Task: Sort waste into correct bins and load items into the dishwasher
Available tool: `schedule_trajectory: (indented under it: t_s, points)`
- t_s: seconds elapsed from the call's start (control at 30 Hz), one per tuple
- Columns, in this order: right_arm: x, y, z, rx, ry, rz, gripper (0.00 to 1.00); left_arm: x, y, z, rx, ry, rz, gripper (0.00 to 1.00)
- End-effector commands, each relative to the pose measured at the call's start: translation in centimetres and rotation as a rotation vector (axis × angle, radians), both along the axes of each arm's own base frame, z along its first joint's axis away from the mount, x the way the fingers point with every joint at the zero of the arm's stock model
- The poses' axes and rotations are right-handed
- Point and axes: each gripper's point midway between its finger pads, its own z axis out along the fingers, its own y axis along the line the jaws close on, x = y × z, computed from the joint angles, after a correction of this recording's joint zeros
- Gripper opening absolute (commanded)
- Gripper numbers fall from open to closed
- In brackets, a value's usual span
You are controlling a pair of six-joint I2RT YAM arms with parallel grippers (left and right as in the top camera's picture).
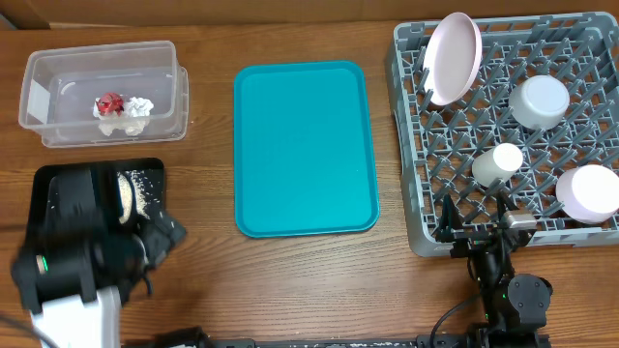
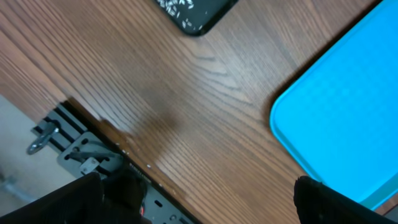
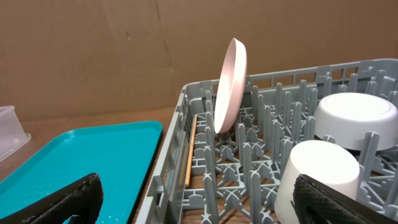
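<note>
Across the rack (image 1: 404, 145) — one plate (image 1: 453, 56), two bowls (image 1: 539, 101) (image 1: 588, 191), one cup (image 1: 497, 162), one stick (image 3: 188, 152) — left gripper (image 2: 199, 196), right gripper (image 3: 198, 196) wide, empty.

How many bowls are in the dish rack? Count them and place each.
2. The grey-blue bowl sits inverted in the dish rack, far right; the pink bowl at its near right edge. None seem hidden.

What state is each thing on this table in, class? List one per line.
plate, on edge in the dish rack
grey bowl, upside down
pink bowl, upside down
small white cup, upside down
wooden stick, lying in the rack
clear tub, holding red wrapper and white napkin
black tray, holding white crumbs
teal tray, bare
left hand, open
right hand, open
</note>
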Motion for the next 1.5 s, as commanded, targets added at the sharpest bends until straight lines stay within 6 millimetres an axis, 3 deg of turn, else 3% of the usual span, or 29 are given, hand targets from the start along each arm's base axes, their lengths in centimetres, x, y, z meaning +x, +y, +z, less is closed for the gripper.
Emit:
schedule_trajectory:
  t_s: [0.0, 0.2, 0.4, 0.53, 0.73, 1.07, 1.47]
  points:
    - [0.0, -0.2, -0.2, -0.004, -0.005, -0.012, 1.0, -1.5, -0.4, -1.3, 0.009, -0.09, 0.0, 1.0]
    - [0.0, -0.2, -0.2, -0.004, -0.005, -0.012, 1.0, -1.2, -1.4, -2.9, 0.036, -0.402, -0.065, 1.0]
    - [0.0, -0.2, -0.2, -0.004, -0.005, -0.012, 1.0, 2.7, -5.2, -1.0, 0.057, -0.785, -0.45, 1.0]
    - [0.0, -0.2, -0.2, -0.004, -0.005, -0.012, 1.0, 4.3, -6.4, -2.3, 0.042, -0.861, -0.551, 1.0]
    - [0.0, -0.2, -0.2, -0.004, -0.005, -0.012, 1.0, 6.4, -6.5, -4.4, 0.099, -0.994, -0.596, 1.0]
    - [0.0, -0.2, -0.2, -0.004, -0.005, -0.012, 1.0, 7.8, -7.1, -3.5, 0.311, -1.236, -0.734, 1.0]
    - [0.0, -0.2, -0.2, -0.004, -0.005, -0.013, 1.0, 9.0, -4.4, -5.3, 0.441, -1.229, -0.606, 1.0]
